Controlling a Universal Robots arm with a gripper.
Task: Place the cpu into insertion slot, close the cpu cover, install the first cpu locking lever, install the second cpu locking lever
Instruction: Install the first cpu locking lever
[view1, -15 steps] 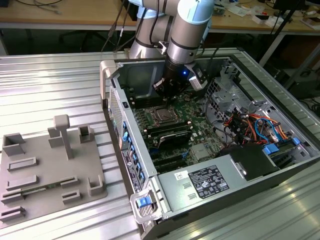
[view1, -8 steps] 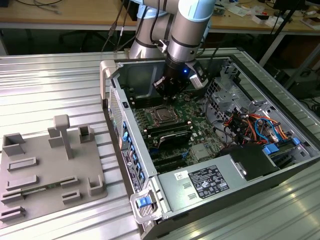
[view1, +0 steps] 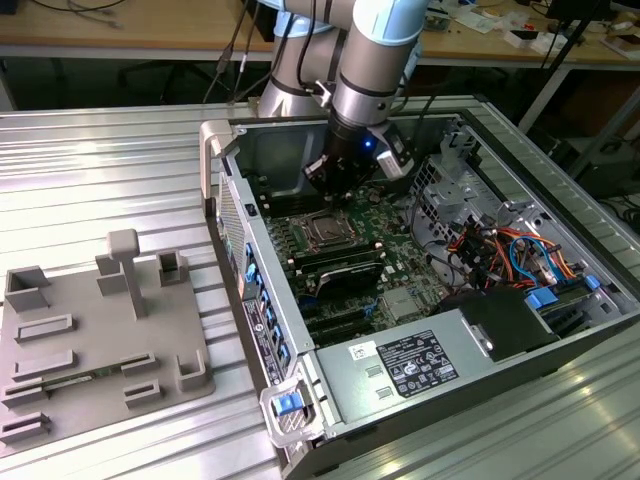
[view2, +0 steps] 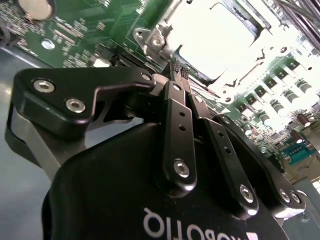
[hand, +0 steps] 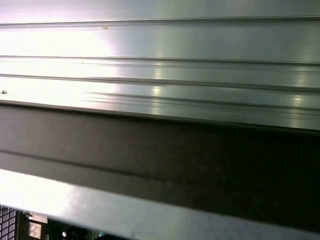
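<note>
From my station I see the ribbed metal worktop (view1: 110, 170) carrying an open computer case (view1: 255, 300), which lies on its side across the worktop's middle and runs toward the near edge. The arm (view1: 375, 60) comes in over the worktop's far edge and reaches down into the case. A grey fixture plate (view1: 100, 340) with raised blocks lies flat near the worktop's edge at the exterior view's left, well apart from the arm. Inside the case, the green motherboard (view1: 400, 280) covers the floor, and a grey power supply (view1: 400, 365) sits at the end nearest the worktop's near edge.

The gripper (view1: 335, 190) hangs just above the board. In the second wrist view I see the gripper (view2: 178, 67) with its fingers (view2: 175, 115) pressed together, and I can make out nothing between them. Their tips are just beside one edge of the insertion slot (view1: 306, 232). Whether they touch it I cannot tell.

The cpu cover (view2: 240, 70) lies flat over the slot. The cpu (view2: 210, 32) sits inside, and its pale top shows through the cover's window. I cannot tell whether the locking levers are latched.
</note>
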